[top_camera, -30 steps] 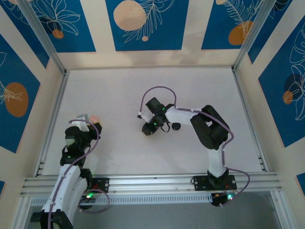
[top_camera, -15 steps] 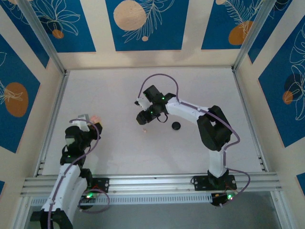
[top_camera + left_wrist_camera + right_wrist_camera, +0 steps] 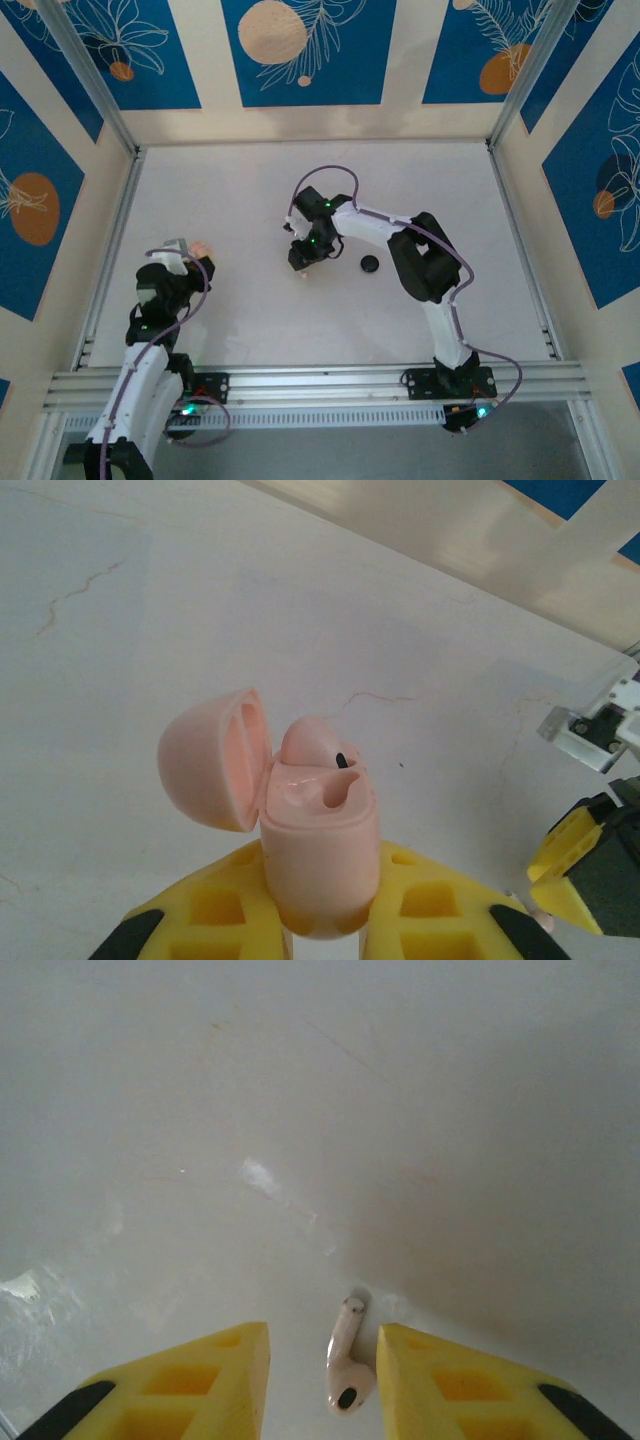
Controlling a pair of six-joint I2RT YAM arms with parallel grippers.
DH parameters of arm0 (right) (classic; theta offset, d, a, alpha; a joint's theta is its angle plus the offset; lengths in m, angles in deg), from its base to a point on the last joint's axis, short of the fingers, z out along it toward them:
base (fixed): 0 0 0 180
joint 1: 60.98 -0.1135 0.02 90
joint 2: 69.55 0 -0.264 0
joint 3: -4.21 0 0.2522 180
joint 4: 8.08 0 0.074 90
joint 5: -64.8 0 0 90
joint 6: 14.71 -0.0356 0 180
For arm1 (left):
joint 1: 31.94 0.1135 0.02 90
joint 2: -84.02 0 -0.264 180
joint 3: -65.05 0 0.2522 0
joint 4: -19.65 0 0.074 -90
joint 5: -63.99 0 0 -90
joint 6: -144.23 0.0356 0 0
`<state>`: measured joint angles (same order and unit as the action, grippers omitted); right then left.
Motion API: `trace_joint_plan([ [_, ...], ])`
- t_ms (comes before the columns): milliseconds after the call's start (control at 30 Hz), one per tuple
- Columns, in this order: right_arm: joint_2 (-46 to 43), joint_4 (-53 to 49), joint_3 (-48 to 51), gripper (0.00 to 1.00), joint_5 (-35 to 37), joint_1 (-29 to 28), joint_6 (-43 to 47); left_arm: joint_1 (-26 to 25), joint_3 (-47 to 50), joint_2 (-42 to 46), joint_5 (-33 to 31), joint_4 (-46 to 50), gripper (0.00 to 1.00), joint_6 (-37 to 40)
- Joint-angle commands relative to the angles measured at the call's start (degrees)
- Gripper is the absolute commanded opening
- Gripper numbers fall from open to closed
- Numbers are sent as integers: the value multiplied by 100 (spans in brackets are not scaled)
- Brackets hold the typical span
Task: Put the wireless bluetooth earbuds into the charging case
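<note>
Pale earbud (image 3: pixel 345 1362) lies on the bench (image 3: pixel 300 1110), lower centre, between the narrowly parted right jaws; left jaws clamp the open-lidded pink charging case (image 3: pixel 320 850).

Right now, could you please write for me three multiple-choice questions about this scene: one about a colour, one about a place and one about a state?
1. What colour is the charging case?
A. black
B. pale pink
C. blue

2. Where does the loose pale earbud lie?
A. inside the case
B. on the table, between the fingers of the right gripper
C. on top of an arm

3. How is the lid of the case?
A. shut
B. taken off
C. open, swung to one side

Answers:
1 B: the case clamped in the left gripper is pale pink all over.
2 B: the right wrist view shows it flat on the table, with an open yellow finger on each side.
3 C: the lid stands open and shows the seated earbud beside an empty slot.
</note>
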<state>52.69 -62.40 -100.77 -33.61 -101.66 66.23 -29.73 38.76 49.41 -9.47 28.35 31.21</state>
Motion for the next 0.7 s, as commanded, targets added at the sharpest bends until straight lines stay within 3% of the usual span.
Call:
trace_joint_plan([
  [0, 170, -197, -247, 33, -263, -18, -54, 77, -179, 25, 128, -74, 14, 70],
  [667, 330, -540, -368, 30, -679, -158, 252, 81, -153, 64, 148, -4, 14, 63],
])
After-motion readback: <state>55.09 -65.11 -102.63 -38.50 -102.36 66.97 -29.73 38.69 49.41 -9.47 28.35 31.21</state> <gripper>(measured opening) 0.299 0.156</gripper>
